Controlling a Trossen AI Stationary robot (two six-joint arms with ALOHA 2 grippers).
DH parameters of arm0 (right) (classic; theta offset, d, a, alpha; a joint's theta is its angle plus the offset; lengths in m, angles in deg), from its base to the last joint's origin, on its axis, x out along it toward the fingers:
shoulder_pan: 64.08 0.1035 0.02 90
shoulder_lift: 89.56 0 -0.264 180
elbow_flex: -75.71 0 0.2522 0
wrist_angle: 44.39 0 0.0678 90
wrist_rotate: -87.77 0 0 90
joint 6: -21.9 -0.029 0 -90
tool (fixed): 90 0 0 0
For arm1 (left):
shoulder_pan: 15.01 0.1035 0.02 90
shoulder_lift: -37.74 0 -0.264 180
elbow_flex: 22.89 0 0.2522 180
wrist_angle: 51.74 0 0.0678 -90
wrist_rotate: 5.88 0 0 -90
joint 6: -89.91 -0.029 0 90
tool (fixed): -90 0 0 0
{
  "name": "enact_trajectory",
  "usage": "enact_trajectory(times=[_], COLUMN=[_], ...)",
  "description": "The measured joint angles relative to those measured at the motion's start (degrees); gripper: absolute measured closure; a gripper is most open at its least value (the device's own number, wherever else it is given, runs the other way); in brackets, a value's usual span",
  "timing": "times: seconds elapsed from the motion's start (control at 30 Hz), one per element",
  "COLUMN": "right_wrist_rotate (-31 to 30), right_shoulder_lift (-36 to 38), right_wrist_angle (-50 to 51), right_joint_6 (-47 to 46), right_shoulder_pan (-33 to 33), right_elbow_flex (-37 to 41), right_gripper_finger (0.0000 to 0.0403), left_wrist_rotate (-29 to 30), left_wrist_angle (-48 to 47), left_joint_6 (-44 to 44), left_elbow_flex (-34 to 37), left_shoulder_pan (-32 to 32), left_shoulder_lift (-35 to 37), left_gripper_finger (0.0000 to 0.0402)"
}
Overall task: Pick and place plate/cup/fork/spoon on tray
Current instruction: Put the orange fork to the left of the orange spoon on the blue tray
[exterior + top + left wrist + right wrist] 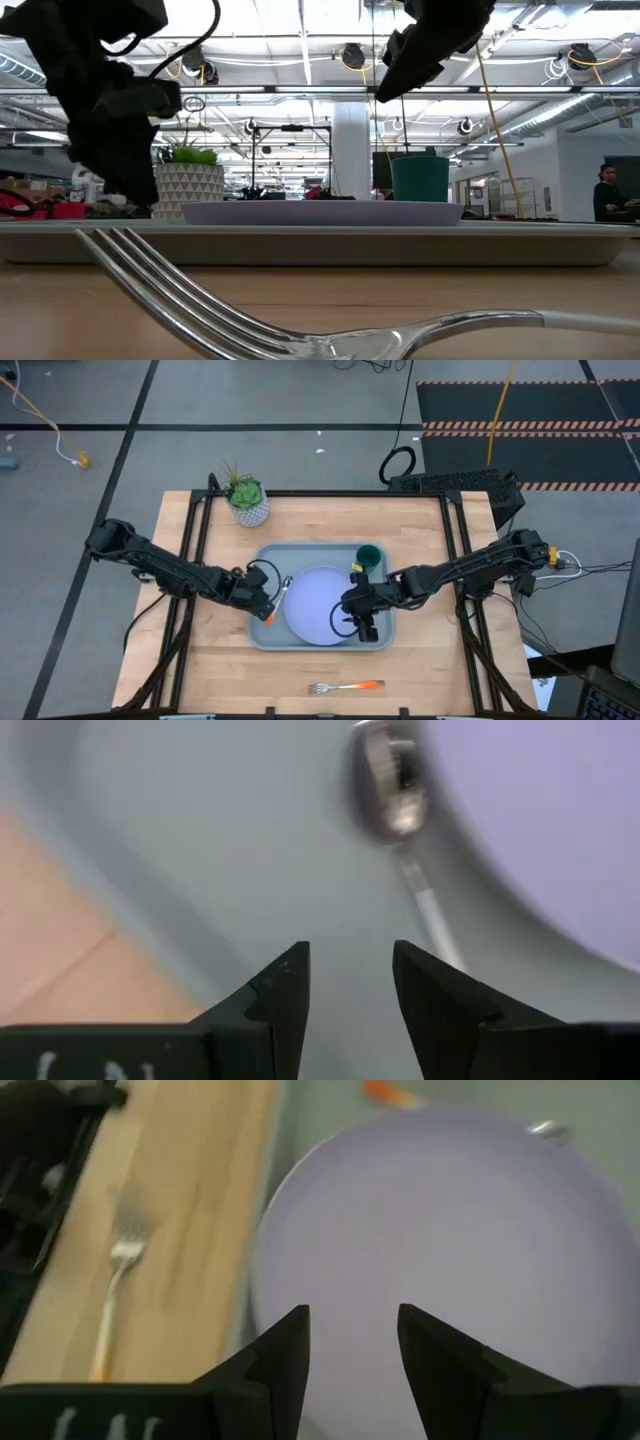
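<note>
Left gripper: my left gripper (pixel 350 982) hangs over the left edge of the tray (pixel 268 560); jaws parted, nothing between them.
Spoon: the spoon (pixel 279 598) lies in the tray just beside the plate's left edge, bowl toward the far side, orange handle toward the near-left corner; apart from my fingers.
Right gripper: my right gripper (pixel 352 1342) hovers over the plate's right side, jaws parted, empty.
Plate: the plate (pixel 318 604) sits flat in the tray's middle.
Cup: the cup (pixel 368 558) stands upright in the far-right corner of the tray.
Fork: 1 fork (pixel 345 686) lies on the table (pixel 430 670) near the front edge, outside the tray.
Other: a potted plant (pixel 247 500) stands at the far-left of the table.
</note>
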Motion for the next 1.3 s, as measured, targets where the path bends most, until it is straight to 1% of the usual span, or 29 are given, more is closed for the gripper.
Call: enact_trajectory(times=[0.1, 0.17, 0.27, 0.33, 0.4, 0.47, 0.57, 0.63, 0.7, 0.77, 0.87, 0.97, 1.03, 1.13, 1.2, 1.3], right_wrist_rotate=[5.8, 8.4, 7.9, 6.1, 3.1, 0.3, -2.4, -2.5, -2.5, -2.5, -2.4, -2.5, -2.9, -5.3, -5.6, -6.0], right_shoulder_lift=[0.0, 0.0, 0.0, 0.0, 0.0, 0.0, 0.0, 0.0, 0.0, 0.0, 0.0, 0.0, 0.0, 0.0, 0.0, 0.0], right_wrist_angle=[4.1, 7.0, 10.0, 11.0, 12.3, 14.1, 17.9, 19.5, 20.6, 20.7, 22.3, 26.4, 30.4, 36.2, 39.5, 43.7], right_joint_6=[1.4, 1.4, 0.5, -0.7, -2.3, -4.1, -8.1, -11.1, -14.0, -16.3, -19.4, -23.3, -26.2, -30.1, -32.1, -34.9], right_shoulder_pan=[0.0, 0.5, 2.3, 4.0, 5.7, 7.3, 9.4, 10.7, 12.1, 13.8, 15.9, 17.5, 18.4, 19.9, 20.9, 22.5], right_elbow_flex=[0.0, 0.0, 0.0, 0.0, 0.0, 0.0, 0.0, 0.0, 0.0, 0.0, 0.0, 0.0, 0.0, 0.0, 0.0, 0.0], right_gripper_finger=[0.0259, 0.0259, 0.0259, 0.0259, 0.0259, 0.0259, 0.0259, 0.0259, 0.0259, 0.0259, 0.0259, 0.0259, 0.0259, 0.0259, 0.0259, 0.0259], left_wrist_rotate=[0.4, 1.8, 4.7, 6.6, 7.5, 7.6, 5.2, 1.9, -2.7, -7.2, -11.8, -13.3, -13.4, -13.4, -13.4, -13.6], left_wrist_angle=[3.9, 4.6, 4.6, 4.9, 8.3, 13.9, 25.2, 33.1, 39.5, 45.7, 52.1, 50.0, 47.5, 42.3, 36.4, 23.7], left_joint_6=[-6.4, -9.9, -14.0, -17.4, -21.6, -27.0, -37.0, -41.9, -46.3, -49.4, -51.7, -52.8, -52.4, -51.8, -50.7, -47.5], left_elbow_flex=[0.0, -0.3, -1.9, -3.2, -4.3, -4.4, -4.6, -4.6, -4.6, -4.6, -4.8, -8.8, -12.9, -20.3, -25.9, -35.1], left_shoulder_pan=[0.0, 0.0, 0.2, 0.2, -0.2, -1.4, -4.0, -5.6, -6.7, -7.5, -7.7, -7.5, -7.5, -7.8, -8.4, -9.7], left_shoulder_lift=[0.0, 0.9, 3.2, 5.6, 8.1, 10.3, 11.1, 10.3, 8.6, 6.1, 2.4, -1.5, -5.0, -11.5, -16.0, -22.4], left_gripper_finger=[0.0254, 0.0254, 0.0254, 0.0254, 0.0254, 0.0254, 0.0254, 0.0254, 0.0254, 0.0254, 0.0254, 0.0254, 0.0254, 0.0254, 0.0254, 0.0254])
